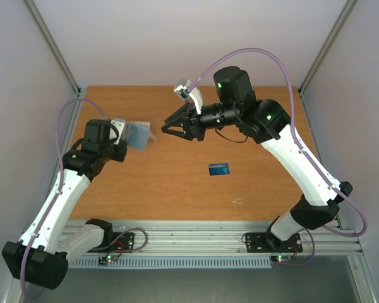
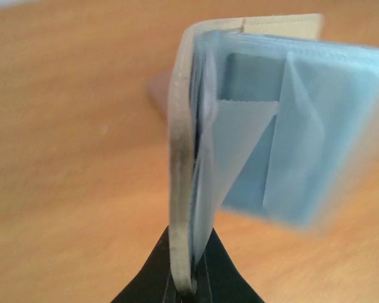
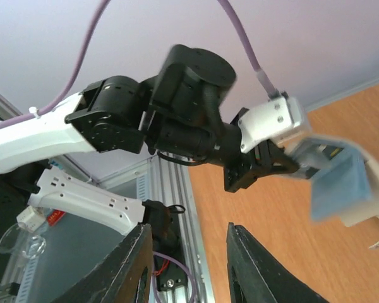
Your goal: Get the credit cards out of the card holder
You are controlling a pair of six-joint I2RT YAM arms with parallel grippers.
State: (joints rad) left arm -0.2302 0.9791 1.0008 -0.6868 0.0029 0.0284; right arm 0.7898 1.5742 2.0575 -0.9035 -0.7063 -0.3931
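My left gripper (image 1: 123, 142) is shut on the left edge of the card holder (image 1: 139, 134), a pale grey-blue bifold with a beige rim, and holds it above the table, partly open. In the left wrist view the gripper (image 2: 189, 281) pinches one panel of the holder (image 2: 271, 126); a dark edge shows between the panels. My right gripper (image 1: 174, 129) is open and empty, just right of the holder and pointing at it. The right wrist view shows its spread fingers (image 3: 132, 265) and the holder (image 3: 341, 183). One blue-teal credit card (image 1: 219, 168) lies flat on the table. The other cards are hidden.
The wooden table (image 1: 177, 196) has grey walls at the left, right and back. A small white mark (image 1: 237, 202) lies near the front edge. An aluminium rail (image 1: 196, 243) with the arm bases runs along the front.
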